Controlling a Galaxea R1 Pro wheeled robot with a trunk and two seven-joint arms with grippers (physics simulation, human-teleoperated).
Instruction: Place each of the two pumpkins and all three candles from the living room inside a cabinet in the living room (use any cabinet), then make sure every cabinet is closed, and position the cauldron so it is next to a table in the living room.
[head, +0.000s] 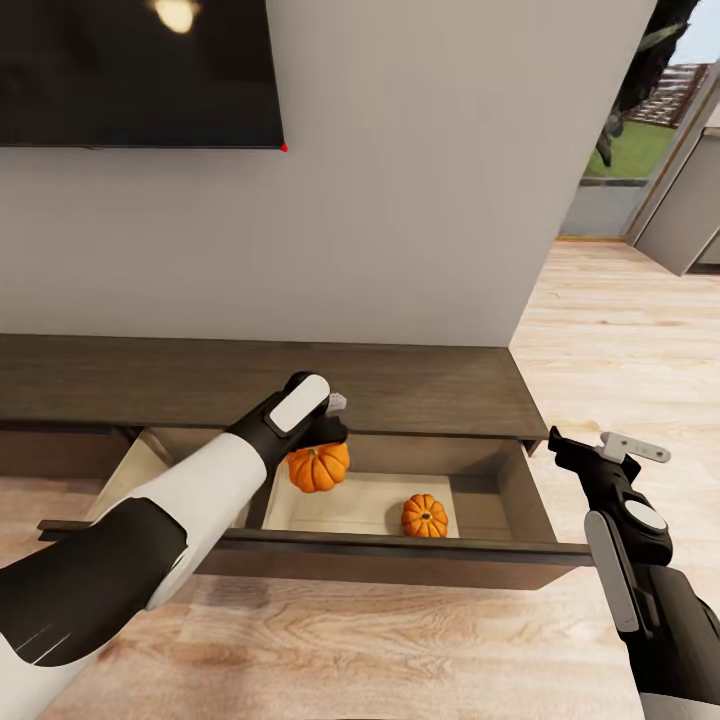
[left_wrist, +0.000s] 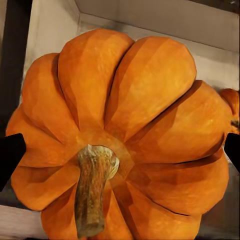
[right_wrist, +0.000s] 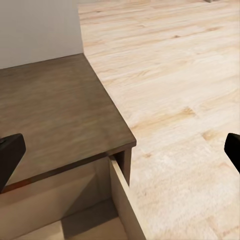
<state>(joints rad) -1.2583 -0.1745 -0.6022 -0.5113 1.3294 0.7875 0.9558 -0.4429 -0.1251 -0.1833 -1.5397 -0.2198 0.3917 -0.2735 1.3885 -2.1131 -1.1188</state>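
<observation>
Pumpkin one, ribbed orange (head: 425, 516), sits in open dark-brown cabinet drawer (head: 400, 560); left pincer (head: 322, 440) grasping second pumpkin (head: 318, 467) above it; right pincer (head: 590, 448) released; candles, closing, cauldron left.

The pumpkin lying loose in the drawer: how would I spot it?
Below the wall TV runs a long dark cabinet with one drawer pulled open. Two pumpkins are there; yours sits alone on the drawer's pale bottom, unlike the one at the left gripper.
</observation>
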